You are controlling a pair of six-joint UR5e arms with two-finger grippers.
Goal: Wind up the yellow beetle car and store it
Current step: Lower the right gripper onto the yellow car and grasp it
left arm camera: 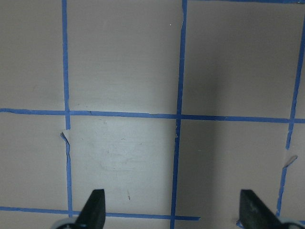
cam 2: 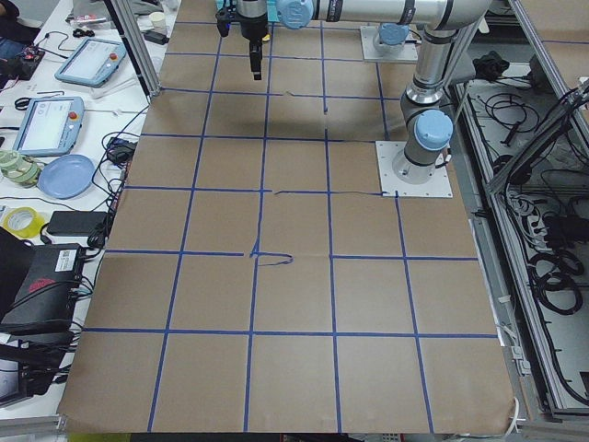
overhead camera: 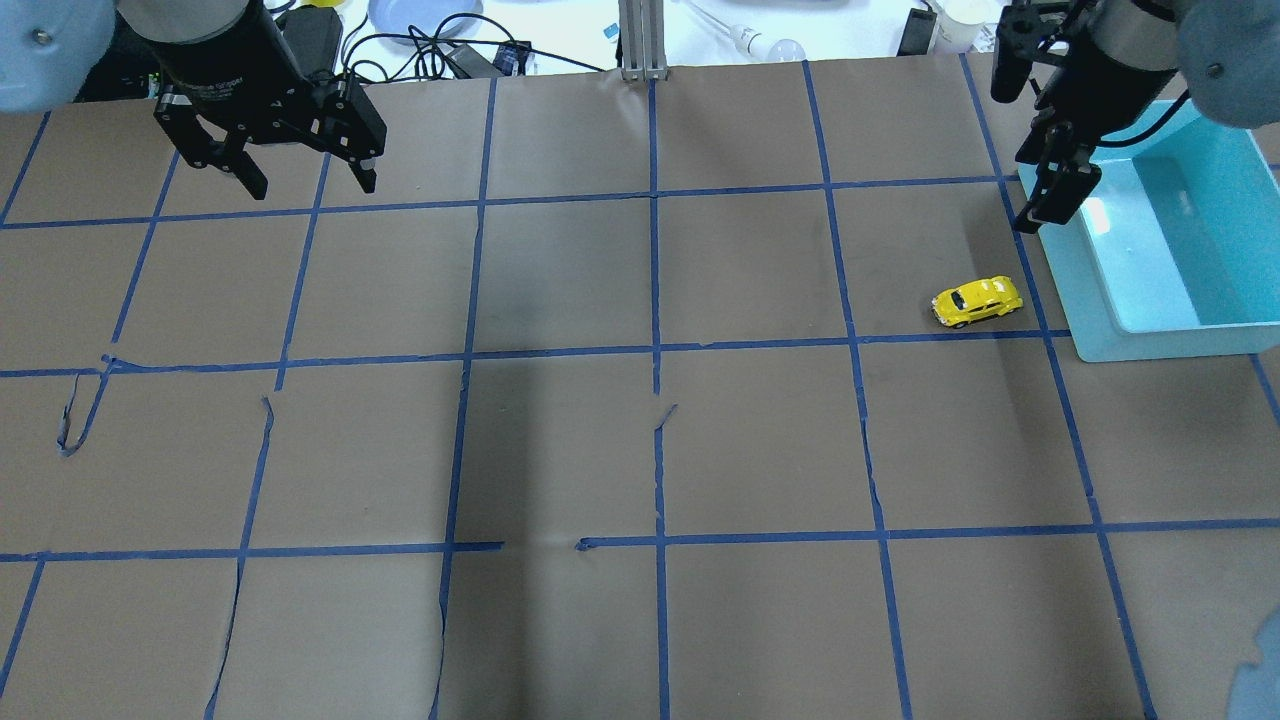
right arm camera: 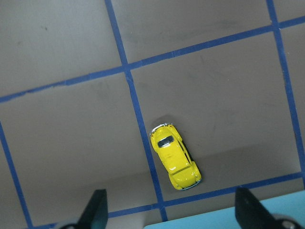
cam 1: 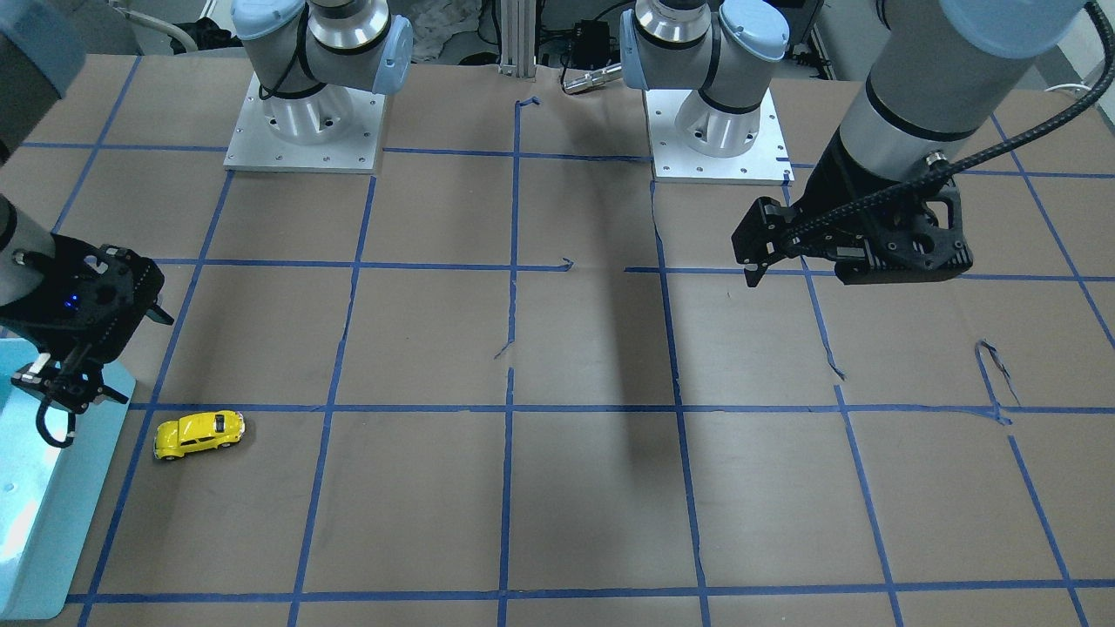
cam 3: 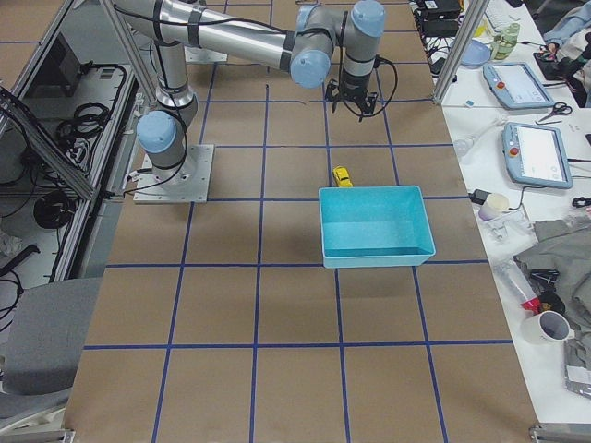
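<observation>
The yellow beetle car (overhead camera: 977, 301) stands on its wheels on the brown paper, just left of the teal bin (overhead camera: 1170, 342) in the overhead view. It also shows in the front view (cam 1: 199, 434), the right side view (cam 3: 343, 175) and the right wrist view (right arm camera: 175, 162). My right gripper (overhead camera: 1045, 195) hangs open and empty above the bin's near corner, a little beyond the car; in its wrist view (right arm camera: 171, 210) the car lies between the spread fingers, well below them. My left gripper (overhead camera: 310, 183) is open and empty, high over the far left of the table (left arm camera: 171, 210).
The teal bin (cam 1: 35, 522) is empty and sits right of the table's middle. Blue tape lines (overhead camera: 655, 350) mark a grid on the paper, with some torn ends. The arm bases (cam 1: 305, 131) stand at the robot's side of the table. Cables and clutter (overhead camera: 430, 40) lie beyond the far edge.
</observation>
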